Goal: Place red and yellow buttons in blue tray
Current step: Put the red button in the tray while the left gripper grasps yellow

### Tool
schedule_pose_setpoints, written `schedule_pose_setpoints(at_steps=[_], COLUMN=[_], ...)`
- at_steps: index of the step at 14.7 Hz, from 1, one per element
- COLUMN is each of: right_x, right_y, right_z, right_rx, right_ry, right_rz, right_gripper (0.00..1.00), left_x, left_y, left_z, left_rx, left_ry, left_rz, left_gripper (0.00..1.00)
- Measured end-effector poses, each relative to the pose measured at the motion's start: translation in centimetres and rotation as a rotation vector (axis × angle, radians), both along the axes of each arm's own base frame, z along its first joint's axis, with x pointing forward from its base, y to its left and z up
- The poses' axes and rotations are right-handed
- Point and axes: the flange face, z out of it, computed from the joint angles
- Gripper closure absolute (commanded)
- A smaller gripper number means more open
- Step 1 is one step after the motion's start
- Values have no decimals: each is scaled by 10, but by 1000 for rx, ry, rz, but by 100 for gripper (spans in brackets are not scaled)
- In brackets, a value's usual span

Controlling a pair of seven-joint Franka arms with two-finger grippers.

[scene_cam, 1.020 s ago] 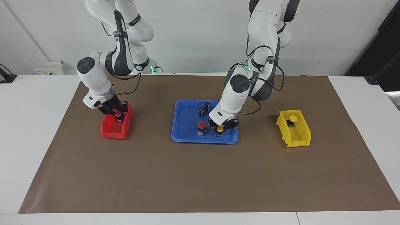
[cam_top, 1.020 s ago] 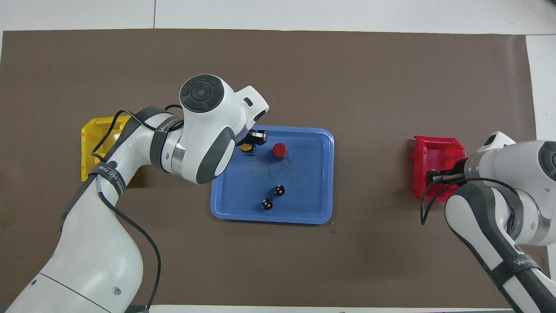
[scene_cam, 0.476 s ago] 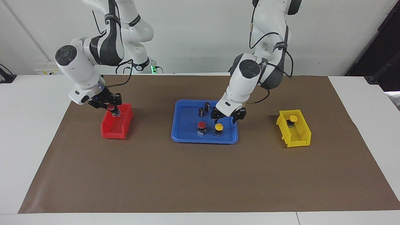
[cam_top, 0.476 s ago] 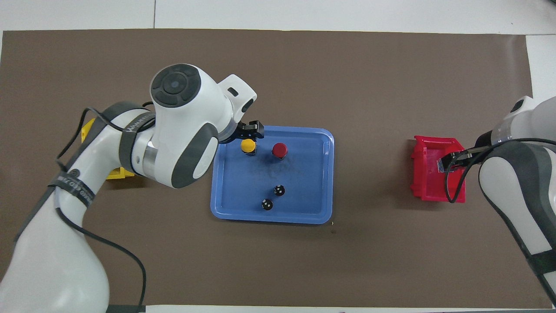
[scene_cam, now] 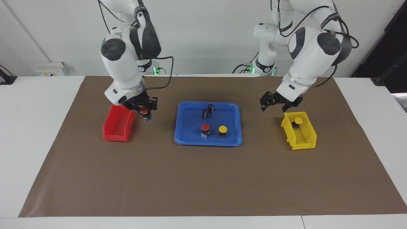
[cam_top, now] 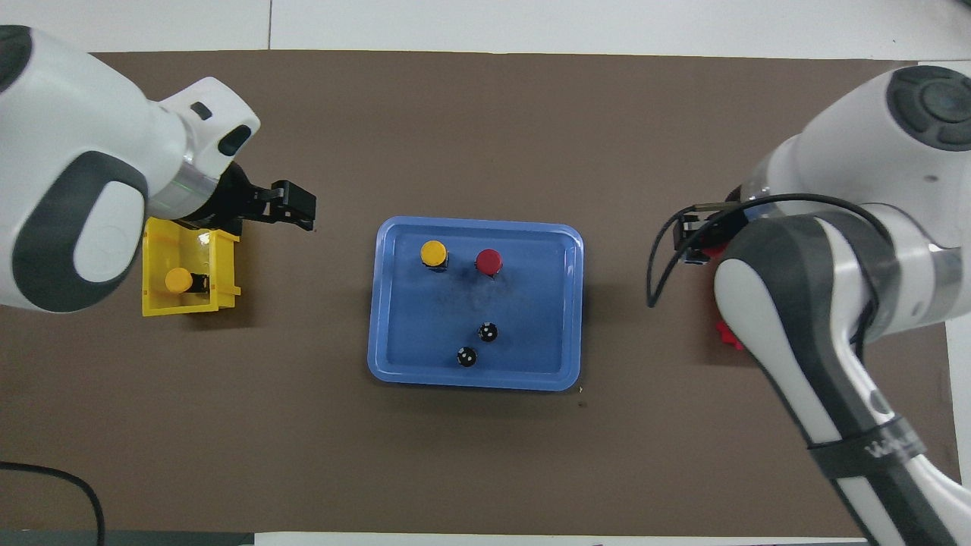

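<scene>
The blue tray [scene_cam: 190, 124] [cam_top: 535, 303] holds a red button [scene_cam: 205, 127] [cam_top: 488, 261] and a yellow button [scene_cam: 223, 129] [cam_top: 433, 252] side by side. My right gripper [scene_cam: 145, 113] [cam_top: 693, 244] is shut on a second red button [scene_cam: 144, 111] and holds it in the air over the mat between the red bin and the tray. My left gripper [scene_cam: 276, 106] [cam_top: 299, 206] is open and empty, raised over the mat beside the yellow bin. A second yellow button [scene_cam: 298, 120] [cam_top: 178, 280] sits in that bin.
The small red bin [scene_cam: 118, 128] stands toward the right arm's end, mostly hidden under the arm in the overhead view. The small yellow bin [scene_cam: 300, 135] [cam_top: 220, 262] stands toward the left arm's end. Two dark capless cylinders [scene_cam: 210, 108] [cam_top: 488, 331] stand in the tray.
My left gripper let go of the yellow button in the tray, rose and swung toward the yellow bin. My right gripper lifted a red button out of the red bin toward the tray.
</scene>
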Motion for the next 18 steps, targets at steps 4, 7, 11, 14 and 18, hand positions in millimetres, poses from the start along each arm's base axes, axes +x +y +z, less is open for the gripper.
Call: schedule_pose_setpoints(at_steps=[4, 7, 11, 14, 18], right_x=[-5, -3, -7, -7, -15], right_y=[65, 64, 68, 74, 94], right_z=[-55, -76, -99, -113, -126], right_rx=[-22, -19, -8, -12, -12], right_ry=[18, 6, -24, -21, -24], right_rz=[-6, -11, -4, 3, 37], right_gripper=[79, 79, 77, 75, 53], left_x=[4, 10, 3, -5, -20], left_y=[76, 122, 131, 130, 130], left_z=[19, 8, -63, -102, -144], left_rx=[25, 23, 26, 28, 30], left_ry=[-14, -57, -39, -31, -14], left_rz=[-57, -14, 4, 4, 4], left_gripper=[1, 17, 27, 27, 27])
